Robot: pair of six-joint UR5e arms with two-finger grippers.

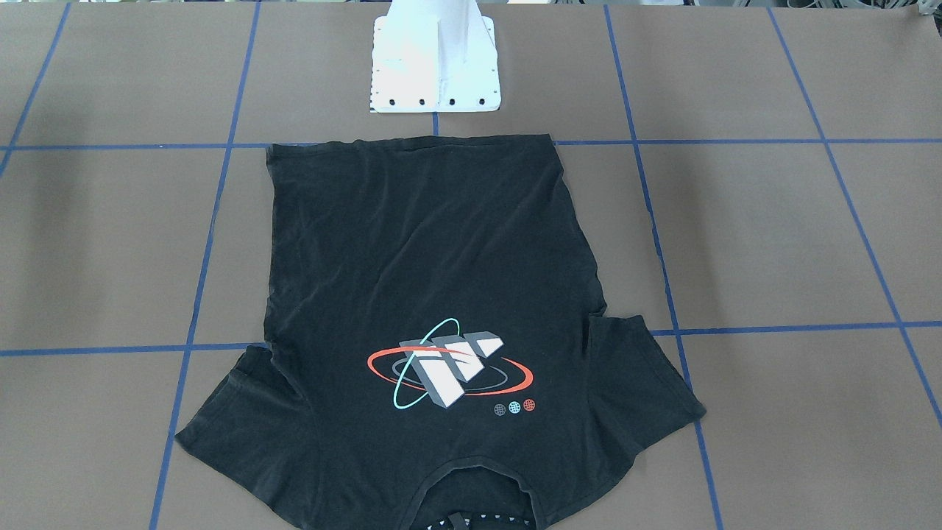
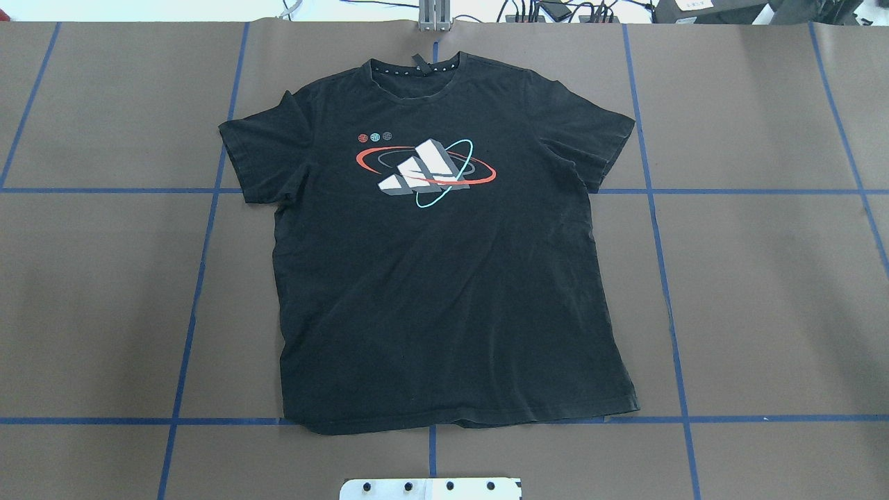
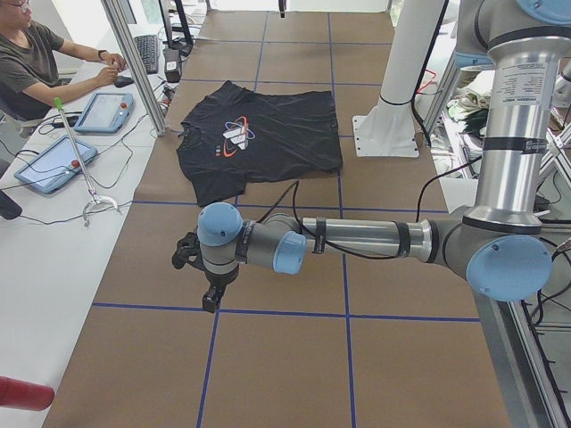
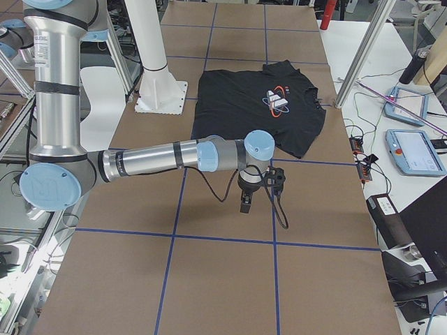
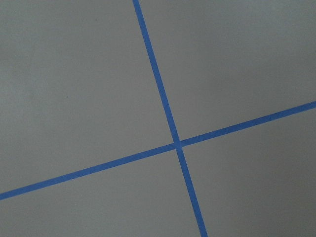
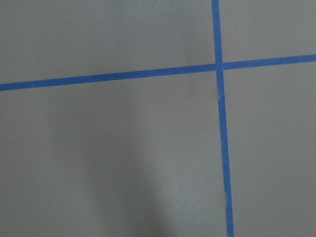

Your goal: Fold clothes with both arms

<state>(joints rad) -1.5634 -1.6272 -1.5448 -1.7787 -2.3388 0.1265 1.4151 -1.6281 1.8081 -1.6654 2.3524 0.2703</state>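
Widest of all, a brown table (image 2: pixel 764 292) gridded with blue tape (image 2: pixel 667 222). Spread flat and face up at its middle, a black T-shirt (image 2: pixel 444 298): hem toward the white base (image 1: pixel 436 66), collar toward the far edge, sleeves out to both sides, logo (image 2: pixel 425 169) on the chest. Only in the side views, the left arm (image 3: pixel 375 239) and the right arm (image 4: pixel 154 159), each stretched level over bare table toward opposite ends, well apart from the shirt. Hanging down from these, the left gripper (image 3: pixel 211 301) and the right gripper (image 4: pixel 246 204), both clear of the cloth; cannot tell how far either is parted. From both wrist cameras, just tape crossings on brown surface. Beside the table, seen from its ends alone, a seated person (image 3: pixel 27 67) and tablets (image 3: pixel 105 111).
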